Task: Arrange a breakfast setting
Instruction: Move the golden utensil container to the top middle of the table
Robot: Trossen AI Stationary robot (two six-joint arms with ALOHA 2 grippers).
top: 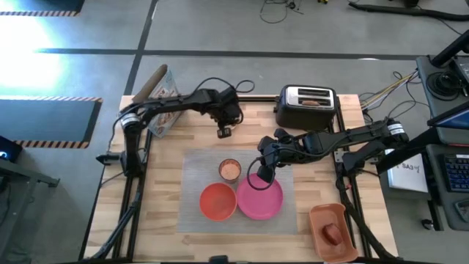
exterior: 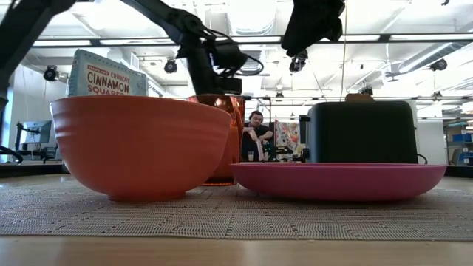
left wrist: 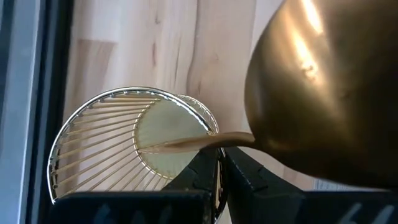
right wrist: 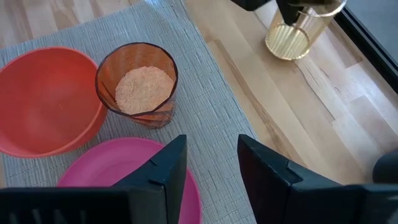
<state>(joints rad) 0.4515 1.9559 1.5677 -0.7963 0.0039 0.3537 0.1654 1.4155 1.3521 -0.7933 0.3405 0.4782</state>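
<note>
Left hand (top: 223, 132), upper centre of the high view, clamped on thin stiff gold metal spoon (left wrist: 323, 93) by its slippery handle; light, prone to swivel. Right hand (top: 262, 174) open over round pink plate (top: 260, 199) on grey woven mat (top: 194, 169), mid-desk.

Seen from overhead, the whole table (top: 205, 117); a table-level camera faces the bowl (exterior: 140, 144) and plate (exterior: 340, 181) close up. Both wrist cameras look down, sharing the gold wire holder (left wrist: 134, 146) on the table.
</note>
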